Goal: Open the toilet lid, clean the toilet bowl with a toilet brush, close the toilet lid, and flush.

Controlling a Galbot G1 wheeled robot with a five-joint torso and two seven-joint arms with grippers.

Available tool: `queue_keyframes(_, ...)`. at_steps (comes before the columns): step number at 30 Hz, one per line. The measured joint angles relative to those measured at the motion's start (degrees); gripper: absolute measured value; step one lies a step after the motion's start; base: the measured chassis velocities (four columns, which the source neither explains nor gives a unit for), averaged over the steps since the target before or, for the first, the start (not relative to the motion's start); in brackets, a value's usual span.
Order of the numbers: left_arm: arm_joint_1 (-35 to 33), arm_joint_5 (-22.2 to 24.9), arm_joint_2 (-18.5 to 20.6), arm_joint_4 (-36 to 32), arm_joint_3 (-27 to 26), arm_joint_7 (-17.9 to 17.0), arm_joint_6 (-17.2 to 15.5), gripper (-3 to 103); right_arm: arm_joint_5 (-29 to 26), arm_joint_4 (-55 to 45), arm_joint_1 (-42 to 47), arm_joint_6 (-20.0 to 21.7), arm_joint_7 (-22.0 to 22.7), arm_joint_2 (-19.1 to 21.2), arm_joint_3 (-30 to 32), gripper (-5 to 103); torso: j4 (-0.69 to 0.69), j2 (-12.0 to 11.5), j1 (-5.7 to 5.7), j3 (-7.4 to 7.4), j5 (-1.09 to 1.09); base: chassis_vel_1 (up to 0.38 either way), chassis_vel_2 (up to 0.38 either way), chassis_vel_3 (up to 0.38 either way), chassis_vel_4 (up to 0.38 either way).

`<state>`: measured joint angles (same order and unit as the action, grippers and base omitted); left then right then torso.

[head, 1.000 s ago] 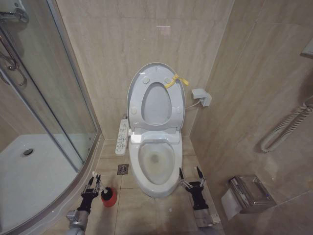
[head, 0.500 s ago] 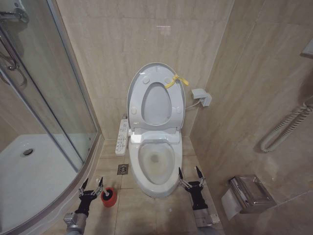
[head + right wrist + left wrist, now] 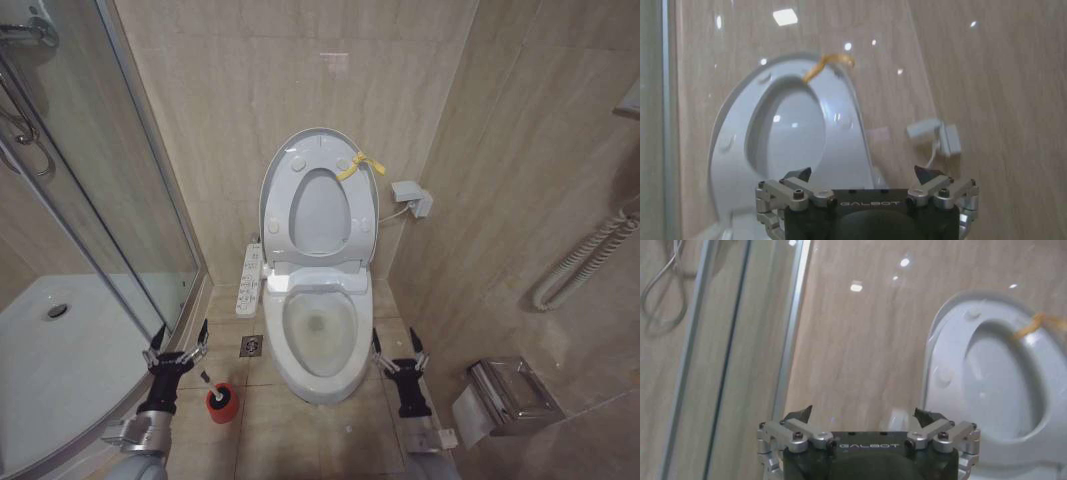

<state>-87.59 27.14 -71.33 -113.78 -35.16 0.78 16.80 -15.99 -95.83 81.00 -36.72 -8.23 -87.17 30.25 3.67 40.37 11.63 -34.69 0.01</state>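
The toilet lid point(image 3: 320, 213) stands upright against the wall with the ring seat point(image 3: 286, 190) raised in front of it and a yellow ribbon point(image 3: 360, 165) near its top. Below it the toilet bowl point(image 3: 320, 330) is open. The toilet brush point(image 3: 206, 380) stands in its red cup holder point(image 3: 224, 404) on the floor left of the bowl. My left gripper point(image 3: 180, 335) is open above and left of the holder, holding nothing. My right gripper point(image 3: 399, 345) is open to the right of the bowl. The left gripper point(image 3: 863, 415) and right gripper point(image 3: 863, 175) each face the raised lid point(image 3: 1007, 375) point(image 3: 793, 130).
A glass shower enclosure with a white tray point(image 3: 60, 350) fills the left side. A control panel point(image 3: 248, 280) hangs beside the toilet, above a floor drain point(image 3: 251, 346). On the right wall are a socket box point(image 3: 412, 198), a hose point(image 3: 590, 260) and a paper holder point(image 3: 505, 395).
My left gripper opened off the brush handle, leaving the brush in its holder, and moved up and to the left. My right gripper shifted slightly to the right.
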Motion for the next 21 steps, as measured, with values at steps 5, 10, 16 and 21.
queue_keyframes(5, -4.91, -0.73, 1.27, -12.58, -3.21, -1.14, -8.14, 100, -0.12, -7.54, 1.61, 2.21, 1.60, 0.95, 0.77, 100, -0.01, 0.00, 0.00, 0.00, 0.00, 0.000, 0.000, 0.000, 0.000)
queue_keyframes(10, -5.18, -1.43, 2.77, -16.92, -4.16, -1.06, -12.50, 100, -0.18, -11.42, 2.47, 3.84, 2.71, 2.02, 2.11, 100, 0.02, 0.00, 0.00, 0.00, -0.01, 0.000, 0.000, 0.000, 0.000)
queue_keyframes(16, -4.84, -1.20, 3.15, -17.58, -5.08, -0.80, -13.00, 100, -0.28, -12.65, 2.18, 5.22, 3.38, 3.34, 2.53, 100, 0.00, 0.00, 0.00, 0.00, -0.01, 0.000, 0.000, 0.000, 0.000)
queue_keyframes(21, -4.51, -0.25, 2.69, -16.69, -5.13, -0.71, -11.83, 100, -0.57, -12.50, 1.94, 5.33, 3.15, 3.28, 2.77, 100, 0.00, 0.00, 0.00, 0.00, -0.02, 0.000, 0.000, 0.000, 0.000)
